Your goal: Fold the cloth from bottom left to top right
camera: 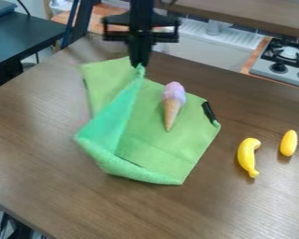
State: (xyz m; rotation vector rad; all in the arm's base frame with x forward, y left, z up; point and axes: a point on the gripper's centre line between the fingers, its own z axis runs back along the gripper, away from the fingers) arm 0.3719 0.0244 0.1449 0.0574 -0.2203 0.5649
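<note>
End effector is at the upper middle of the camera view, fingers pinching a raised bit of the green cloth. Cloth peaks at the fingertips, and a lighter green flap drops from there toward lower left, folded over part of the sheet. Rest of the cloth is spread on the wooden counter, mostly below and to the right of the end effector, some of it just left. Lower edge is curled into a rounded bend (not a crisp crease).

Ice cream cone lies on the cloth, below and right of the end effector, lilac top up-view, tip down-view. Farther right, a small black object sits at the cloth's right edge (can't tell what it is).

Well off to the lower right, on bare wood: banana, then a smaller yellow piece beyond it. Stove is far right, past the counter's edge.
</note>
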